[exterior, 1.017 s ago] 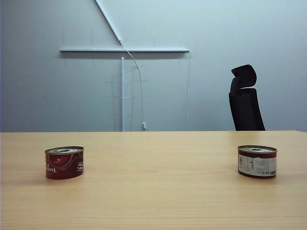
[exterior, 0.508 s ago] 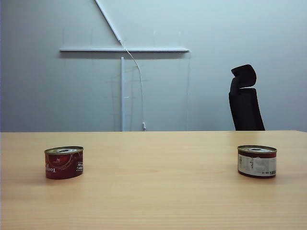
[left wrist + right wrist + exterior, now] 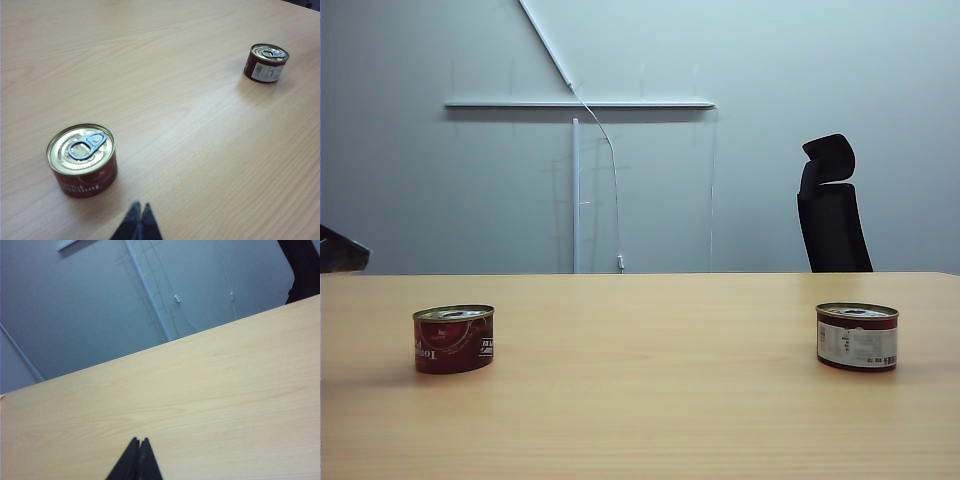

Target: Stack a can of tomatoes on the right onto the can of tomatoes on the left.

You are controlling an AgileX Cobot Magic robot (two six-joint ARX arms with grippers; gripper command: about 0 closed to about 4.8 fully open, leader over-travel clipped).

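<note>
The left can of tomatoes [image 3: 454, 340], dark red with a gold pull-tab lid, stands on the wooden table [image 3: 640, 410]. The right can of tomatoes [image 3: 857, 337], with a white label, stands far across the table from it. In the left wrist view my left gripper [image 3: 140, 205] is shut and empty, hovering just short of the left can [image 3: 81, 159], with the right can [image 3: 266, 63] in the distance. My right gripper [image 3: 139, 440] is shut and empty over bare table; neither can shows in its view.
A black office chair [image 3: 833, 205] stands behind the table's far edge at the right, before a grey wall. A dark part of the left arm [image 3: 340, 250] pokes in at the exterior view's left edge. Wide bare tabletop lies between the cans.
A dark part of the left arm has come into the exterior view at its left edge. Both cans stand where they were.
</note>
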